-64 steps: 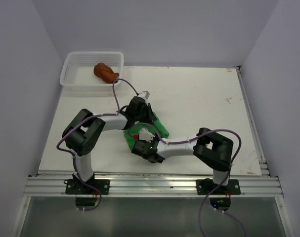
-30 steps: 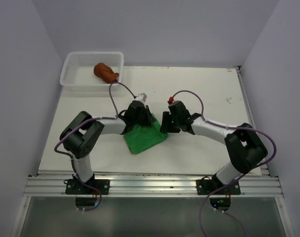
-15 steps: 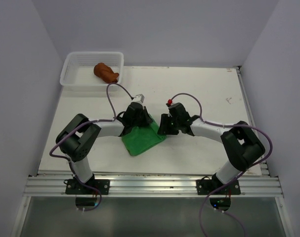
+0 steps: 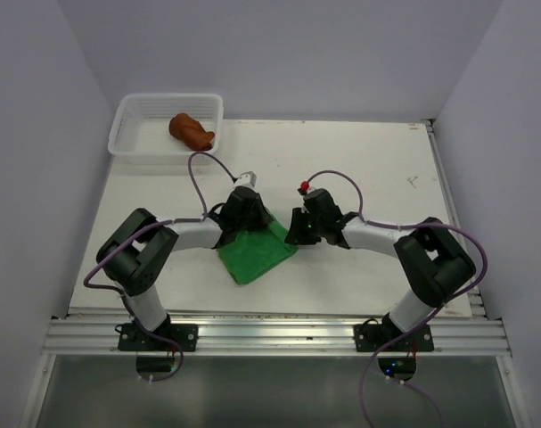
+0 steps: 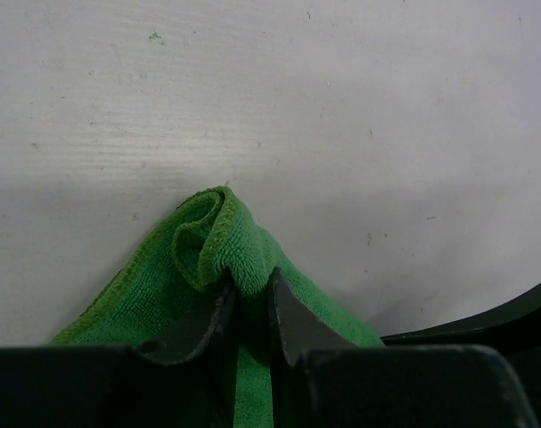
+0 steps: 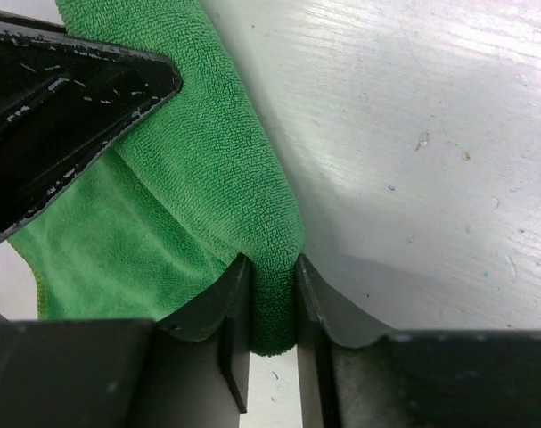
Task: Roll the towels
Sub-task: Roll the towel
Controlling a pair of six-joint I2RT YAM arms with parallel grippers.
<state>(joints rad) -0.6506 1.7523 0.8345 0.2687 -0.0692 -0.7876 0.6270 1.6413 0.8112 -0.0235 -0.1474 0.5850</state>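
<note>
Fuzzy green terry towel (image 6: 190, 178) on matt, scuffed white table (image 6: 413, 107).

The left arm (image 4: 185, 234) and right arm (image 4: 377, 236) meet mid-table, the left gripper (image 5: 250, 283) and right gripper (image 6: 270, 265) both clamped on the far edge of the green towel (image 4: 257, 254), barring the middle; purple cables (image 4: 197, 169) loop up off each wrist; the basket (image 4: 127, 134), holding the brown towel (image 4: 191, 130), fills the far left corner; walls (image 4: 38, 134) hem in three sides; bare table (image 4: 386, 165) lies open at far right and near the towel's front.
</note>
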